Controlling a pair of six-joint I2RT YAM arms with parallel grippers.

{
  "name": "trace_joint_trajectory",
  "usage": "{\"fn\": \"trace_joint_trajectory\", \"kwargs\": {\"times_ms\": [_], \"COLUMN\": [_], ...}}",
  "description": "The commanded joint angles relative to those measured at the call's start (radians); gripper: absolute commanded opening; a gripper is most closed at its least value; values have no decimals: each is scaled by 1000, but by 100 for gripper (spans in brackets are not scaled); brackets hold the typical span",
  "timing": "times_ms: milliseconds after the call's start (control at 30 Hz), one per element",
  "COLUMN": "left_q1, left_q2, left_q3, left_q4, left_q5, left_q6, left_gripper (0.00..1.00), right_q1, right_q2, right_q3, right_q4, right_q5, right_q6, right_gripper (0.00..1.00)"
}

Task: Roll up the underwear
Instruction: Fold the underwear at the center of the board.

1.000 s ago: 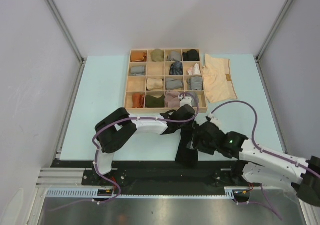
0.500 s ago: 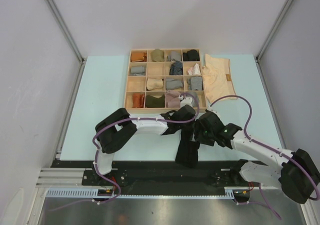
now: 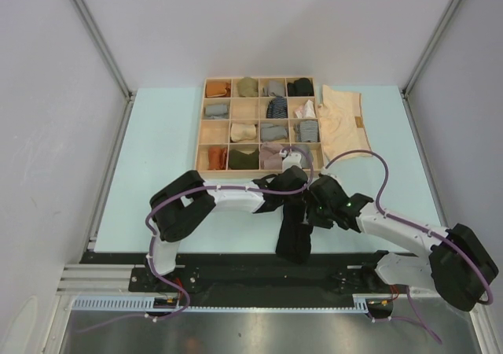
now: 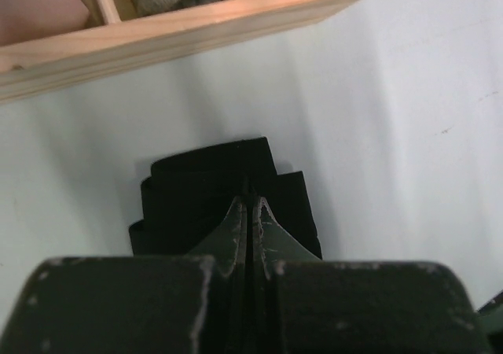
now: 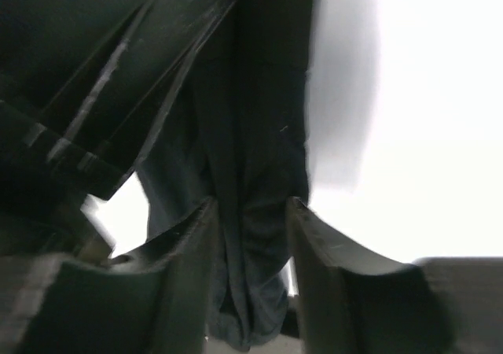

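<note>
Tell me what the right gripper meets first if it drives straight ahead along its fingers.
The black underwear: it lies bunched between the fingers of the right gripper, so contact likely comes at once.

**A:** Where on the table (image 3: 157, 157) could a gripper pass?

**B:** The left side lies bare, from the wooden tray (image 3: 201, 134) out to the side wall. The strip between the tray's near rim and the arms is crowded. The left gripper (image 4: 250, 204) and the right gripper (image 5: 251, 208) meet there over the black underwear (image 3: 293, 240).

**A:** And the right side?

**B:** The cream underwear (image 3: 346, 126) lies just beside the tray, and the right arm (image 3: 397, 230) slants across the near corner, leaving bare table between the two.
</note>
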Motion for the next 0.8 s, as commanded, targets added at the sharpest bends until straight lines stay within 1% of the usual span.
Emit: {"fn": "trace_joint_trajectory", "kwargs": {"times_ms": [0,33,67,100,233,267,333,500,600,633,667,700,733,767], "left_q1": [-39,-41,-42,-44,-51,-54,-64,-74,-77,-79,-79,-79,-79,-79], "left_q2": [-66,-67,-67,-70,-78,-80,-84,-63,-41,-34,-18,-12,-7,0], "left_q3": [33,33,33,33,33,33,33,42,54,56,60,65,59,45], "left_q4": [8,8,7,7,10,13,19,26,37,39,33,28,33,37], "left_q5": [20,20,19,17,17,17,19,48,53,56,57,54,48,45], "left_q6": [16,17,18,19,21,21,24,18,16,16,14,16,14,10], "left_gripper": [0,0,0,0,0,0,0,0,0,0,0,0,0,0], "right_q1": [-25,-27,-25,-27,-27,-27,-27,-27,-27,-27,-27,-27,-27,-30], "right_q2": [34,42,42,43,31,25,21,25,22,22,17,13,-8,-22], "right_q3": [-31,-34,-36,-39,-48,-49,-52,-63,-66,-66,-66,-66,-65,-65], "right_q4": [50,59,60,62,70,70,79,105,103,100,99,90,82,71], "right_q5": [52,49,49,48,48,48,51,46,46,46,45,40,40,37], "right_q6": [-1,-1,2,3,11,11,11,11,13,11,11,11,8,11], "right_gripper": [40,39,34,32,27,24,22,9,5,5,7,11,25,34]}}
